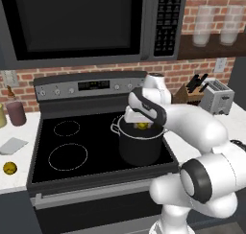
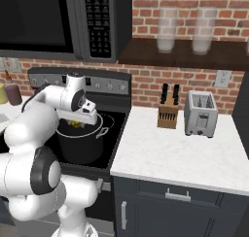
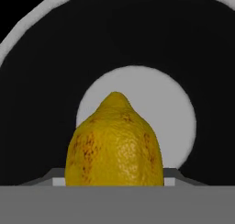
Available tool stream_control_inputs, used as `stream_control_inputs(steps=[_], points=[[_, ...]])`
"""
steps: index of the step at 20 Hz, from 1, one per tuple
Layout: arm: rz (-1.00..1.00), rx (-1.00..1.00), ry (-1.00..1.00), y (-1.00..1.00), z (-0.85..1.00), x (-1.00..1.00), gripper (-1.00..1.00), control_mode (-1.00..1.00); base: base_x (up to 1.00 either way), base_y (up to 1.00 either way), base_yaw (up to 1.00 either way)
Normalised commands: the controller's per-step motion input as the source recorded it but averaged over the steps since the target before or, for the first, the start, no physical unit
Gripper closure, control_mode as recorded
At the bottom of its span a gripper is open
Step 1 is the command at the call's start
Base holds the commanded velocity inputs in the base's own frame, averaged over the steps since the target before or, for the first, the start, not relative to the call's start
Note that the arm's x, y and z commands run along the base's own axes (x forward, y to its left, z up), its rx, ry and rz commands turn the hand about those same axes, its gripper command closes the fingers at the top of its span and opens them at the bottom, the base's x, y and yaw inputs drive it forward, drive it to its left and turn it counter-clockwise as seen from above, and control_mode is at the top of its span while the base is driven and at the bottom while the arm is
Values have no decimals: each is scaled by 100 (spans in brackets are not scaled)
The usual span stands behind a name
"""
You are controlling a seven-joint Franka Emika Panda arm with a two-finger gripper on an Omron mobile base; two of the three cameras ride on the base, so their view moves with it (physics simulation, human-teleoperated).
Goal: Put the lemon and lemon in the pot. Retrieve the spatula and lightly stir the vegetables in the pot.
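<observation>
Held lemon (image 3: 114,142): pinched in the gripper (image 1: 141,124), hanging over the pot's mouth, likely so it drops inside.
Pot (image 1: 139,149): near right burner of the stove (image 1: 57,173); looks empty below the fruit.
Second lemon (image 1: 9,168): left counter (image 1: 12,178), near edge, not yet fetched.
Spatula (image 1: 13,145): same counter, just beyond that lemon.
Writing: none readable; microwave (image 1: 86,22) keypad blurred.
</observation>
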Motion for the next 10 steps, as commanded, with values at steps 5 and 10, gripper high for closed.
stream_control_inputs(steps=[5,10], points=[[0,-3,0,0,-37,26,100,-100,0,0,0],[0,0,1,0,-30,20,100,-100,0,0,0]])
